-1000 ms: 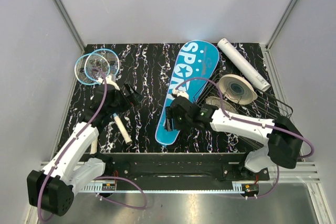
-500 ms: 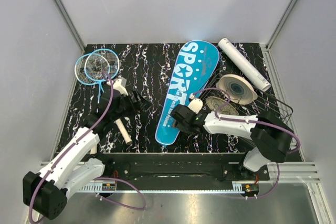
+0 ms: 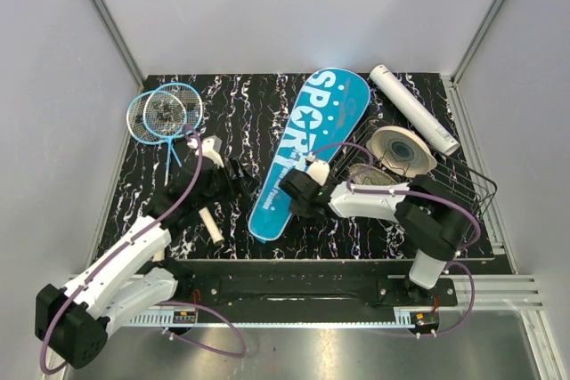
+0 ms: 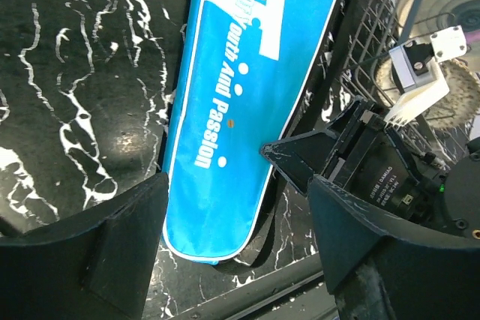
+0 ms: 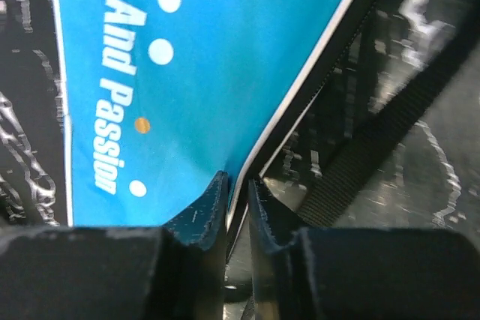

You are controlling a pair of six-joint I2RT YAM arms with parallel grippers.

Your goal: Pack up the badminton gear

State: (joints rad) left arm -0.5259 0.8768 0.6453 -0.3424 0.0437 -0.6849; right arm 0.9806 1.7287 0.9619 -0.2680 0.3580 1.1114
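the cover (image 3: 307, 144), blue with white "sport" lettering, lies slantwise across the middle of the black marbled table (image 3: 240, 109), wide end toward the back, narrow end near the front edge. the right gripper (image 5: 236, 185) is almost closed, its two fingers pinching the cover's white-piped right edge near the narrow end. the left gripper (image 4: 238, 192) is spread wide and holds nothing, just left of that end. two rackets (image 3: 165, 113) lie overlapped at the back left. the white tube (image 3: 414, 109) lies back right, near the wire basket (image 3: 463, 184).
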